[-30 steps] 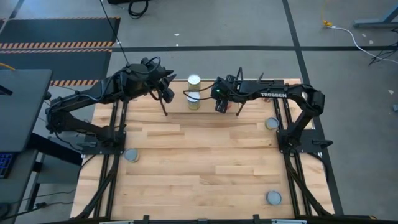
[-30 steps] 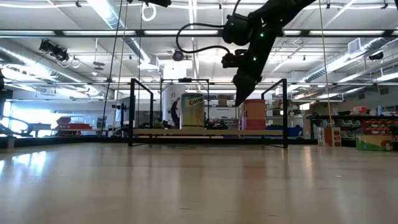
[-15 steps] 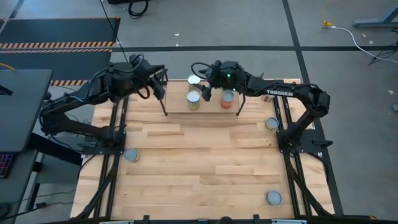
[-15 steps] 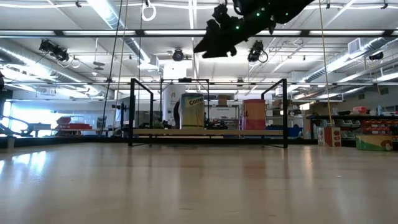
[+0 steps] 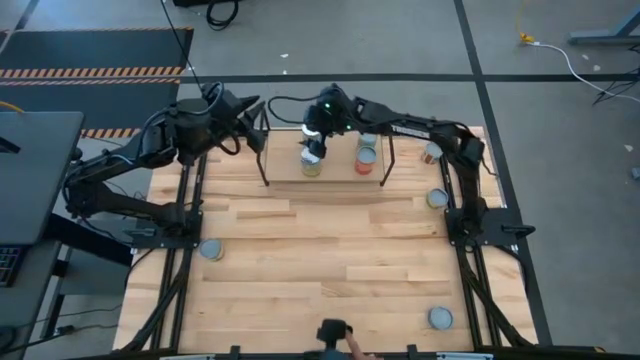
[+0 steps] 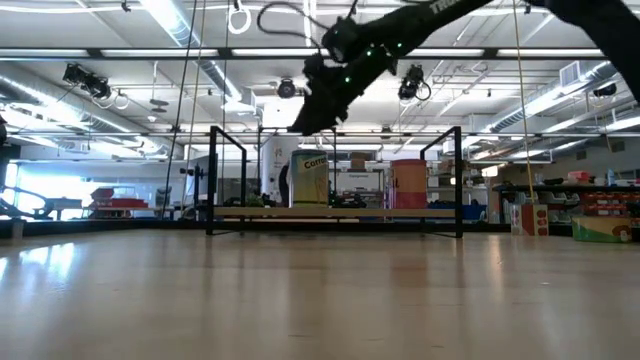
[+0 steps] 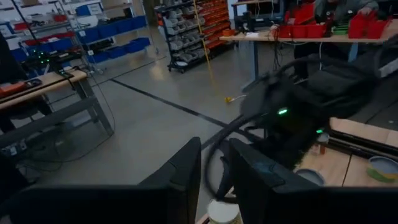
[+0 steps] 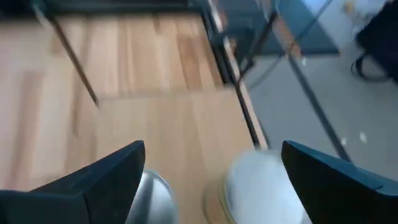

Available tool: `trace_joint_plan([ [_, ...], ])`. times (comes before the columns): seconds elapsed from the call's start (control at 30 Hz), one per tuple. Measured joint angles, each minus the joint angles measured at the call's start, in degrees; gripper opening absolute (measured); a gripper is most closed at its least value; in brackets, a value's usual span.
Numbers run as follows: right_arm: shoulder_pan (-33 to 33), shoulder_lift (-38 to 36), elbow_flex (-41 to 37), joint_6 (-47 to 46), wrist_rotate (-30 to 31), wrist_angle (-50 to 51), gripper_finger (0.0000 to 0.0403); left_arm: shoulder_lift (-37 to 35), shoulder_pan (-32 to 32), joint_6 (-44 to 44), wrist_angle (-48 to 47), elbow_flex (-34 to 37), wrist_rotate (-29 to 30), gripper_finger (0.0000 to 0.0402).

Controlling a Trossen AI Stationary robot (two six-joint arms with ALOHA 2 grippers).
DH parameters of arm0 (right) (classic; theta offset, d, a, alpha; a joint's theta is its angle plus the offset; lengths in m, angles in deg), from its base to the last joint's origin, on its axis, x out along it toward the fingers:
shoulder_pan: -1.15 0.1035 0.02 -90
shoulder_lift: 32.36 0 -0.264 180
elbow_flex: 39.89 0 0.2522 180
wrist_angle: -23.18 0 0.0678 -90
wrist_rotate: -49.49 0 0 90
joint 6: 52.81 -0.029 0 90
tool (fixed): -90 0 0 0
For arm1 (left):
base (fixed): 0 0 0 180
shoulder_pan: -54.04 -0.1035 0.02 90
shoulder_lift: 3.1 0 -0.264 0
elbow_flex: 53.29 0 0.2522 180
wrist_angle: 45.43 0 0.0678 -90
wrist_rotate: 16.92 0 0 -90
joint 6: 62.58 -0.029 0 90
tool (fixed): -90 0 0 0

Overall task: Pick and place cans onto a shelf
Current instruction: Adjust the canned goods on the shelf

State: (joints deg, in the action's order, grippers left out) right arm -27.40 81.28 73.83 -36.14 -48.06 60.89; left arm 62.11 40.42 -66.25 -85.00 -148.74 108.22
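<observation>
R gripper (image 5: pixel 313 148) wide, empty | yellow-label silver-lid tin (image 5: pixel 311 164) just below – rigid, slick, prob light; grab mid-wall | L gripper (image 5: pixel 262 130) narrow, empty

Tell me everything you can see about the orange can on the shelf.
The orange can is a small cylinder with a silver-grey lid and an orange label. It stands upright on the light wooden board of the shelf, toward its right end, apart from the yellow-labelled can at its left. Nothing grips it; the right gripper hangs open above the other can.
</observation>
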Motion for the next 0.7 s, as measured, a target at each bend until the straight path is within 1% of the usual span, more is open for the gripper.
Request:
trace_joint_plan([
  [0.07,-1.19,2.06,1.38,0.70,-0.53,3.43,0.0376,-0.13,0.24,0.37,-1.04,0.00,0.00,0.0089],
  [0.13,-2.38,3.69,2.20,0.55,-2.48,5.56,0.0366,-0.32,0.64,1.52,-2.01,0.00,0.04,0.0089],
  [0.23,-3.35,4.38,2.87,0.08,-5.98,8.12,0.0352,-0.44,0.71,1.78,-3.65,0.00,0.00,0.0089],
  [0.3,-3.61,4.44,2.90,0.95,-7.09,9.31,0.0348,-0.39,0.69,1.59,-4.18,0.00,0.01,0.0089],
  [0.47,-3.61,3.84,2.98,3.70,-6.06,12.71,0.0346,-0.39,0.44,0.76,-4.12,0.00,1.16,0.0089],
  [0.7,-4.32,2.16,2.98,4.41,-3.84,18.34,0.0346,-0.39,0.17,-1.32,-4.07,0.00,1.29,0.0089],
])
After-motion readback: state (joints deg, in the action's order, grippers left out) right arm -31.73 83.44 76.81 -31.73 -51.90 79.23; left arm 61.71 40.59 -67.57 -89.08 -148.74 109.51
